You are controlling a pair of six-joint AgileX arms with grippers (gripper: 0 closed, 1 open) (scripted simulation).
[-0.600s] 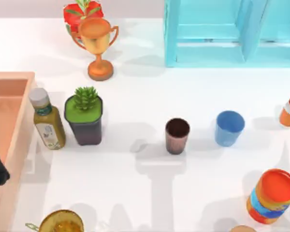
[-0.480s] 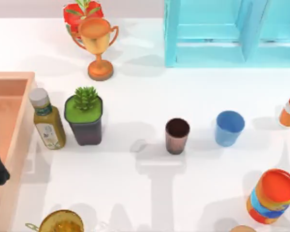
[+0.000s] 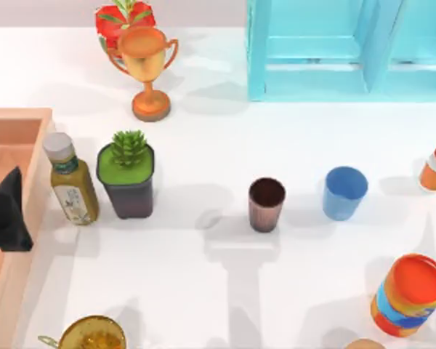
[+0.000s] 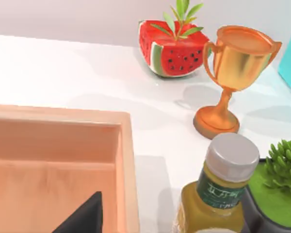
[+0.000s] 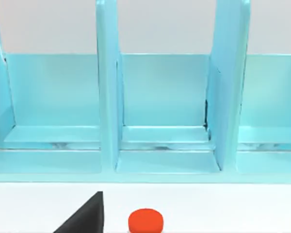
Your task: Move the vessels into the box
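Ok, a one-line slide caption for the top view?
Brown cup and blue cup stand mid-table, outside the wooden box at left, where the left arm's end effector hovers.

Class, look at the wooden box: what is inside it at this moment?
No cup lies in the wooden box; its salmon floor looks bare. The left gripper hangs over it, covering part of the floor. Both cups, brown and blue, stand outside.

Bright, even light, all views sharp.
Soft grey shadows fall toward the near edge of the white table; slight glare there.
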